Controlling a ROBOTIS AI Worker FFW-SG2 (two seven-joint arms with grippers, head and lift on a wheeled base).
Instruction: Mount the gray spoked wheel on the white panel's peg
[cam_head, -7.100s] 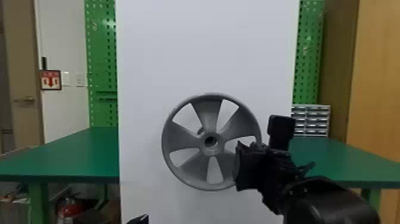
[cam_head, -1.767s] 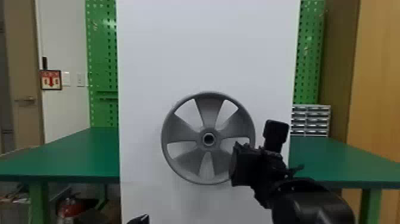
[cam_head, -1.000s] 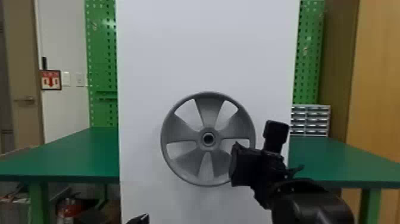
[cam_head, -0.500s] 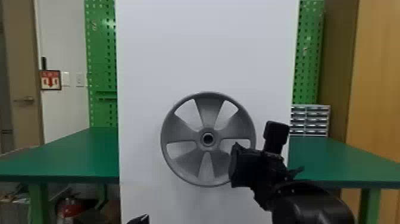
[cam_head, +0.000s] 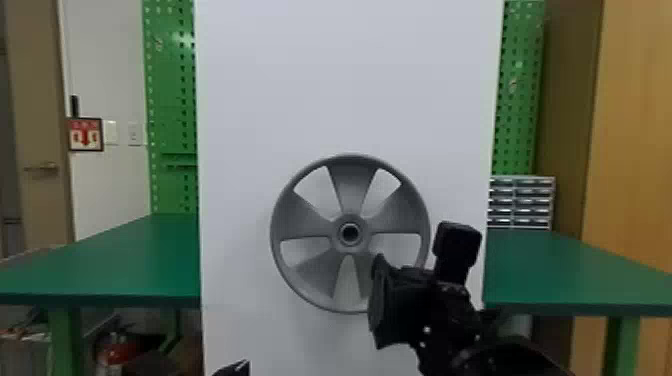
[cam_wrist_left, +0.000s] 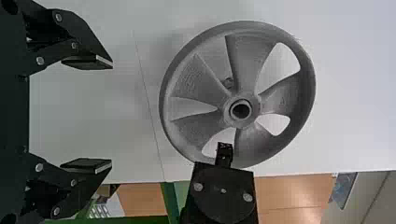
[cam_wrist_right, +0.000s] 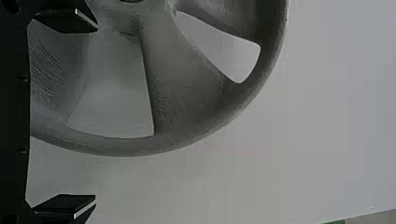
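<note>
Green tabletop (cam_head: 120, 260), fronted by a white panel (cam_head: 350, 90); a gray five-spoked wheel (cam_head: 353, 185) is seen upright against it.
Fingers are spread on the right gripper (cam_head: 376, 300) at the wheel's five o'clock, and on the left gripper (cam_head: 235, 369), toward seven.

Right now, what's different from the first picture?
The gray wheel has shifted slightly up and left, turning a little. The right tool has moved down and left; its fingers stand apart, but they were nearly closed before. The left tool and white panel stayed put.
</note>
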